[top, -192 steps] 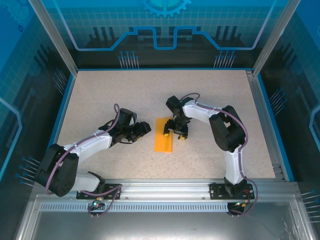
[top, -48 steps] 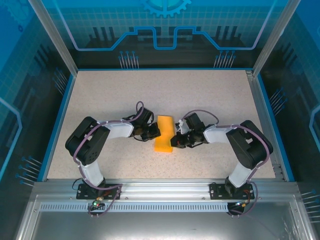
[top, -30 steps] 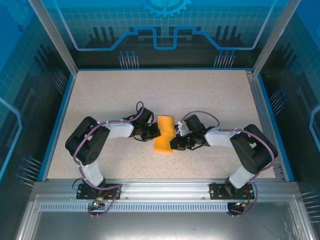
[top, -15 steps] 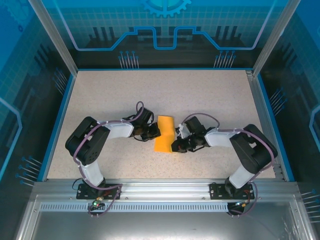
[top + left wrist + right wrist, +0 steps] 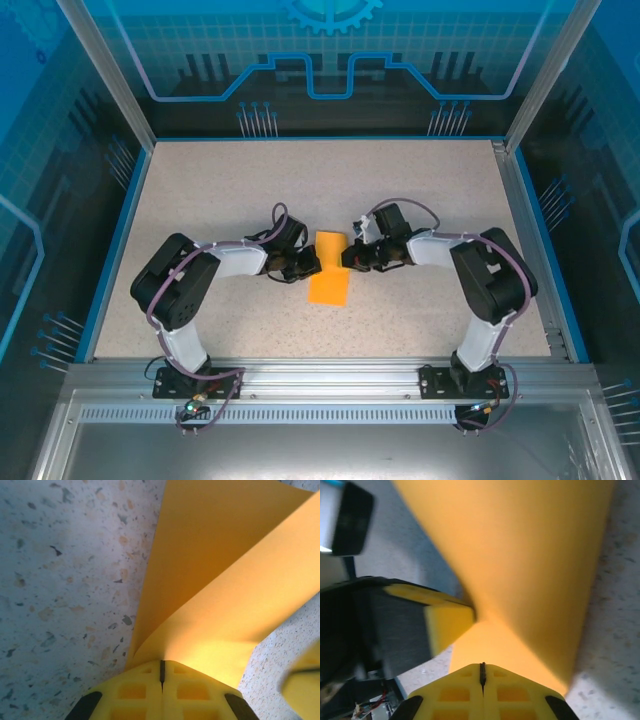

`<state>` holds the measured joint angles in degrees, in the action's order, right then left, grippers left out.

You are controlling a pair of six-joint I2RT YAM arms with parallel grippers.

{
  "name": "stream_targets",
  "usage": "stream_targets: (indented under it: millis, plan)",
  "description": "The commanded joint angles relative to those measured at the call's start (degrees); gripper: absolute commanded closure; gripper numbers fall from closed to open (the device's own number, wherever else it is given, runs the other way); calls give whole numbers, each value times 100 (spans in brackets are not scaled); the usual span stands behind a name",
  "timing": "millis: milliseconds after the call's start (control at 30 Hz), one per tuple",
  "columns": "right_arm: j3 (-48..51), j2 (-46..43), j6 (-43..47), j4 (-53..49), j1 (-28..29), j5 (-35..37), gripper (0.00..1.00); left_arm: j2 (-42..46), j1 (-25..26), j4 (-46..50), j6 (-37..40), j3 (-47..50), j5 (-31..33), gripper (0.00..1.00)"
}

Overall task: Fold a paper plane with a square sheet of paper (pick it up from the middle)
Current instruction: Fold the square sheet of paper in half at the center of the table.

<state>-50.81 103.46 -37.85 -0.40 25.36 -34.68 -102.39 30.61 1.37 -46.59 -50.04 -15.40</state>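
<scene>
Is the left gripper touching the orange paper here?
Touching. The left wrist view shows the left gripper shut, pinching the orange paper, which fans out from its closed tips.

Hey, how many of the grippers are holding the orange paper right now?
1. The left gripper is shut on the left edge of the orange paper; the right gripper is shut but empty, by its right edge, opposite.

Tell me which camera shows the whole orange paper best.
The top external view: the orange paper shows nearly whole there, outlined against the table. Both wrist views give close-ups of its curled layers, edges cut off.
</scene>
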Motion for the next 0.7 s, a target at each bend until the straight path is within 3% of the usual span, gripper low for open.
stream_targets:
  millis: [0, 133, 400, 667]
  plan:
    - [7, 420, 167, 29, -120, -7, 96, -205, 51, 395, -29, 174, 148, 100]
    - [219, 600, 126, 158, -143, -90, 96, -190, 59, 454, 15, 159, 152, 100]
    - [-281, 3, 85, 40, -308, -391, 95, -150, 57, 489, 45, 176, 177, 100]
    - [-715, 535, 159, -234, -436, -240, 95, -234, 52, 443, 12, 157, 139, 100]
